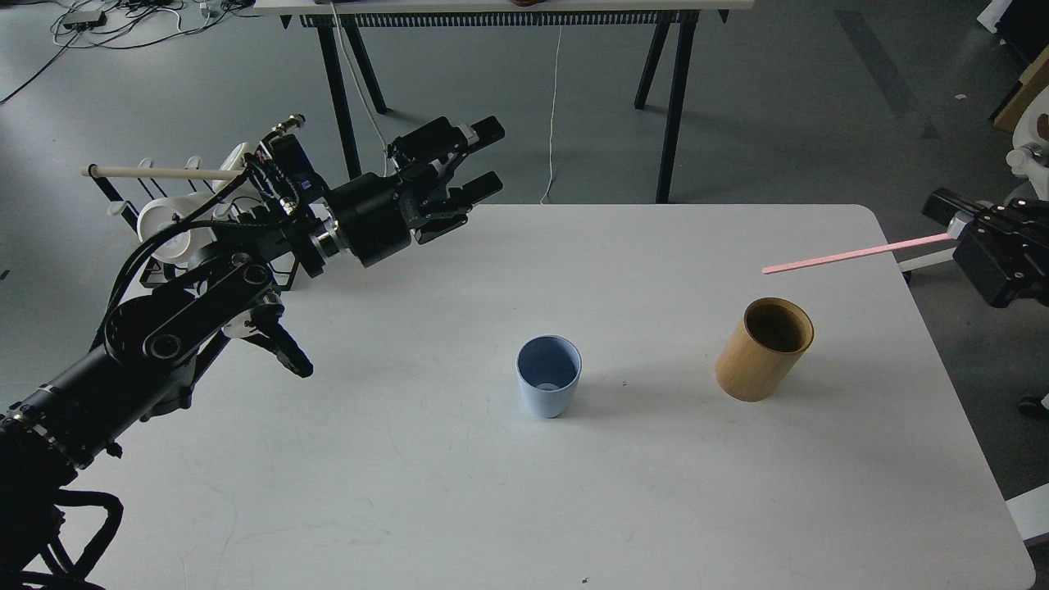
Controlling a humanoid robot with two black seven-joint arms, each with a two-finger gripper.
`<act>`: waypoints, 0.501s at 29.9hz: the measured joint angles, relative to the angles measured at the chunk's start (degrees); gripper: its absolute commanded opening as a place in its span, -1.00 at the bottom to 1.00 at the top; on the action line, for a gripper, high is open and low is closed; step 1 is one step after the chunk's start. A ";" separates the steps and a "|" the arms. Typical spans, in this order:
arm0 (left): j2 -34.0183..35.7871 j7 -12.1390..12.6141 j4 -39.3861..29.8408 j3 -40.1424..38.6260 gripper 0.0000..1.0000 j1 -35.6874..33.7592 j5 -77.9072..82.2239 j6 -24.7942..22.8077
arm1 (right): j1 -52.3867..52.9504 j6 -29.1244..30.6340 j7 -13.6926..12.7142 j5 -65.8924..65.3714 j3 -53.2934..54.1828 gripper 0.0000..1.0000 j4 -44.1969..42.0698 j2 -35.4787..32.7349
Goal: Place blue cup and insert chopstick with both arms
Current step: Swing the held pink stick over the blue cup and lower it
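A white rectangular tabletop (459,492) seen from above holds a small pale blue handleless cup (548,376), standing upright near the centre with nothing inside it. To its right, well apart, stands a taller tan bamboo cylinder (764,350), also upright. The left black arm's claw (488,157) hovers above the tabletop's far left part, its fingers spread apart and holding nothing. At the right edge, the right black arm's claw (960,231) grips one end of a thin pink chopstick (856,254), which points leftward in the air above the tabletop's right side, beyond the bamboo cylinder. Behind the left arm sits a black wire rack (123,205) with a pale wooden rod (160,172).
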 measured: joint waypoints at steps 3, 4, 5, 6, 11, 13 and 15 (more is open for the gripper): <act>0.10 0.00 0.00 -0.12 0.91 0.00 -0.02 0.00 | 1.38 0.00 0.00 1.33 0.17 -1.00 -0.08 2.39; 0.13 0.00 0.00 -0.14 0.91 -0.01 -0.05 0.00 | 2.06 0.00 0.00 1.84 0.16 -1.00 -0.11 3.89; 0.16 0.00 0.00 -0.16 0.91 -0.01 -0.07 0.00 | 2.67 0.00 0.00 2.24 0.14 -1.00 -0.14 5.16; 0.21 0.00 0.00 -0.16 0.91 -0.01 -0.08 0.00 | 3.37 0.23 0.00 2.69 0.09 -1.00 -0.24 6.57; 0.34 0.00 0.00 -0.09 0.91 -0.01 -0.10 0.00 | 6.28 3.01 -0.01 5.44 -0.44 -1.00 -1.14 14.67; 0.36 0.00 0.00 -0.08 0.91 0.32 -0.10 0.00 | 7.12 4.04 -0.01 5.99 -0.61 -1.00 -1.64 17.75; 0.44 0.00 0.00 -0.07 0.91 0.68 -0.10 0.00 | 7.70 5.32 0.00 6.07 -0.82 -1.00 -2.44 20.51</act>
